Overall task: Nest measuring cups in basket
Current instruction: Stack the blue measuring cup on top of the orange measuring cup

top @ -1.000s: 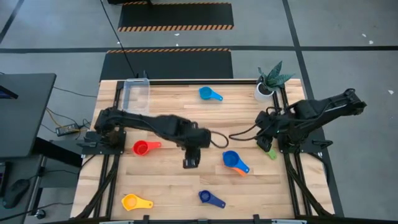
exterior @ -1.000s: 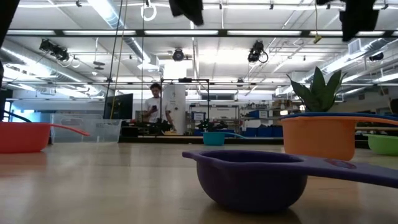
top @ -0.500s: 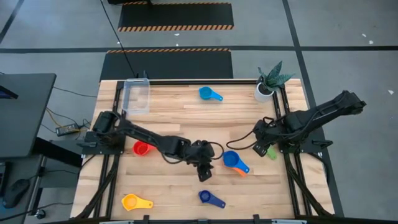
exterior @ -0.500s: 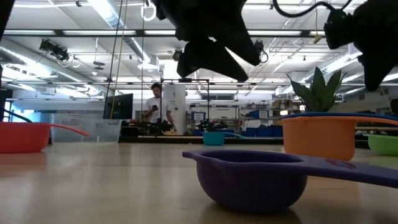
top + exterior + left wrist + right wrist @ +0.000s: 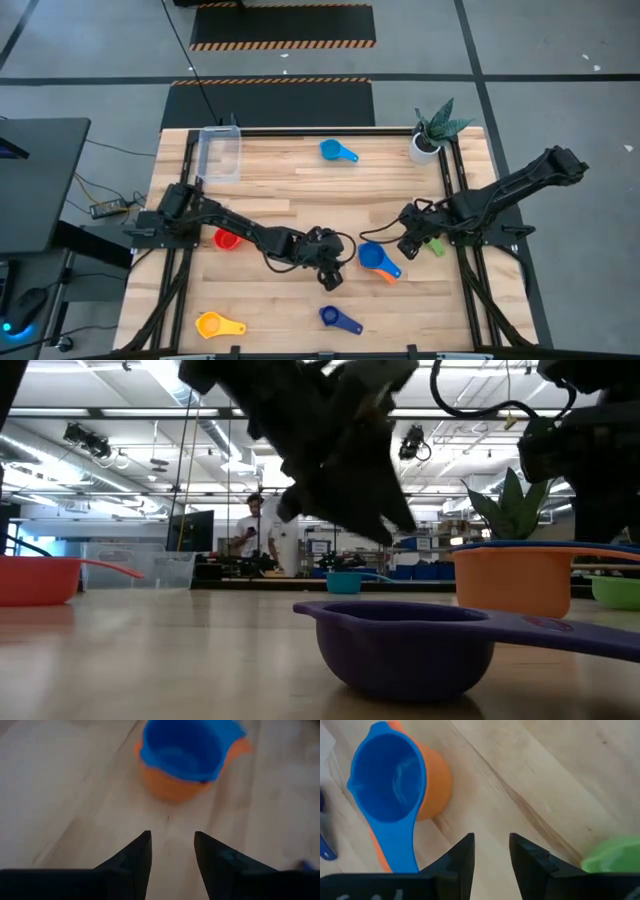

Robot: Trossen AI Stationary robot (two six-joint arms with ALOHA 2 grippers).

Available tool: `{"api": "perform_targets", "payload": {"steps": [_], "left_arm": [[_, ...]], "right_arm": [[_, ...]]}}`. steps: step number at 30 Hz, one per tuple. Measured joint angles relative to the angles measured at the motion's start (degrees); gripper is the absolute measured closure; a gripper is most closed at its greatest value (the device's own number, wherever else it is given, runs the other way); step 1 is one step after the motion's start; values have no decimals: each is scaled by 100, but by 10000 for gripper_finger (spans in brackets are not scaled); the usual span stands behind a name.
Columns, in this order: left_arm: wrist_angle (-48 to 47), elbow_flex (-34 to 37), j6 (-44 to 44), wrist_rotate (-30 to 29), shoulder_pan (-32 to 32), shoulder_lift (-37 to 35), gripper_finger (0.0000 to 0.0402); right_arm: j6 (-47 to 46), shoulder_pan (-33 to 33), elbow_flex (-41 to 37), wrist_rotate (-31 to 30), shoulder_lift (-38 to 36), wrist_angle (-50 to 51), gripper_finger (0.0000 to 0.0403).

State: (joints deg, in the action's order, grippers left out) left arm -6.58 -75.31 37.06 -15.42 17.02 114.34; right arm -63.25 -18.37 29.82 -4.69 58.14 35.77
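Light wooden plank table (image 5: 280, 180) sitting on grey concrete floor (image 5: 560, 60). Green spiky plant in small white pot (image 5: 428, 143) standing at table's far right corner. Two black mats with orange-striped edges (image 5: 282, 26) lying on floor beyond table. Dark desk (image 5: 35, 180) standing left of table. Person (image 5: 245, 532) standing far back in room under ceiling lights.
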Motion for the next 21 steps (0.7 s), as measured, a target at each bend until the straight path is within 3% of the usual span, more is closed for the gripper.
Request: {"api": "perform_targets", "payload": {"steps": [15, 21], "left_arm": [[336, 11, -8, 44, -22, 329, 246], [1014, -17, -18, 71, -126, 554, 246]], "right_arm": [[175, -79, -148, 390, 834, -1238, 274], [302, -79, -146, 727, 1326, -1647, 274]]}}
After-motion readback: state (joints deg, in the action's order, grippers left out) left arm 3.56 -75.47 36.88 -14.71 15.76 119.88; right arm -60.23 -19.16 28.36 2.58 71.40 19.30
